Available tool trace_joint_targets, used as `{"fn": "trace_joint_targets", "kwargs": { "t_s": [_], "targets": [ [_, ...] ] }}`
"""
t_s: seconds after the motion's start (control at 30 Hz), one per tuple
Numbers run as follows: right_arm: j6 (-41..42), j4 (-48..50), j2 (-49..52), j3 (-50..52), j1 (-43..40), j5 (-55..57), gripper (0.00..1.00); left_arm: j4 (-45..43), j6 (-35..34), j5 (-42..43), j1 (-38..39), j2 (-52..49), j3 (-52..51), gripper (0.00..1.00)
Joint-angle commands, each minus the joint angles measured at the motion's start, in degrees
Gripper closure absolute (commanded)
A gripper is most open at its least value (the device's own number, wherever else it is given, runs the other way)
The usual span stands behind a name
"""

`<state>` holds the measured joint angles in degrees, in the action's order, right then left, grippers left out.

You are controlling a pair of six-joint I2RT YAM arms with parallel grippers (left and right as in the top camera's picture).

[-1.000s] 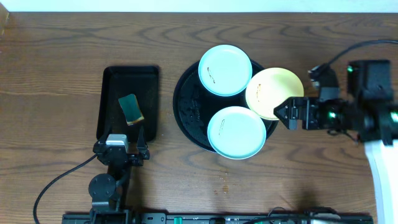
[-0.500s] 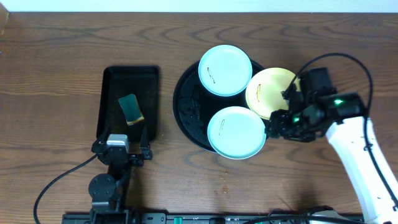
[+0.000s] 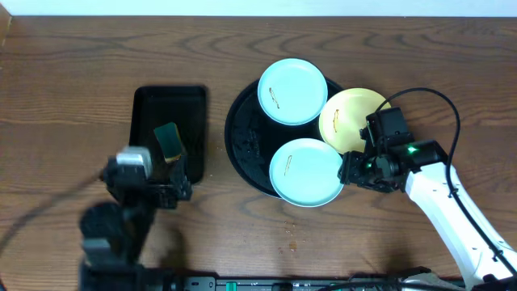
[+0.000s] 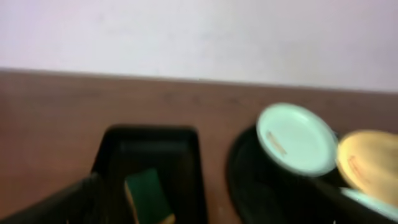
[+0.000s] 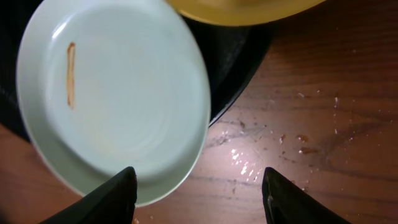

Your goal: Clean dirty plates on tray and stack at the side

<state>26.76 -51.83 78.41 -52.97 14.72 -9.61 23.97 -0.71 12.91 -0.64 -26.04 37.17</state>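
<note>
Three plates sit on the round black tray [image 3: 242, 141]: a mint plate [image 3: 292, 91] at the back, a yellow plate [image 3: 355, 120] on the right rim, and a near mint plate [image 3: 307, 171] with a brown smear. My right gripper [image 3: 349, 168] is at the near mint plate's right edge. In the right wrist view that plate [image 5: 118, 93] lies by the left finger and the right gripper [image 5: 199, 193] is open, holding nothing. My left gripper [image 3: 145, 171], blurred, hovers open at the near end of the rectangular tray.
A narrow black rectangular tray [image 3: 166, 105] on the left holds a green sponge [image 3: 167, 137], also seen in the left wrist view as a sponge [image 4: 149, 196]. Brown crumbs [image 5: 298, 134] dot the wooden table [image 3: 65, 89] right of the round tray.
My right gripper swung left from beside the yellow plate to the near mint plate's edge, its jaws narrowing. My left arm rose and shifted toward the rectangular tray, blurred by motion.
</note>
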Motion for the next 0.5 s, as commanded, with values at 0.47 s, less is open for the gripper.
{"fn": "trace_joint_targets", "kwargs": {
  "t_s": [0.47],
  "targets": [
    [6.5,8.3,0.4,6.3,1.6,4.9,0.51,47.2,7.5,6.3,-0.3,-57.7,45.9,0.02]
  ]
}}
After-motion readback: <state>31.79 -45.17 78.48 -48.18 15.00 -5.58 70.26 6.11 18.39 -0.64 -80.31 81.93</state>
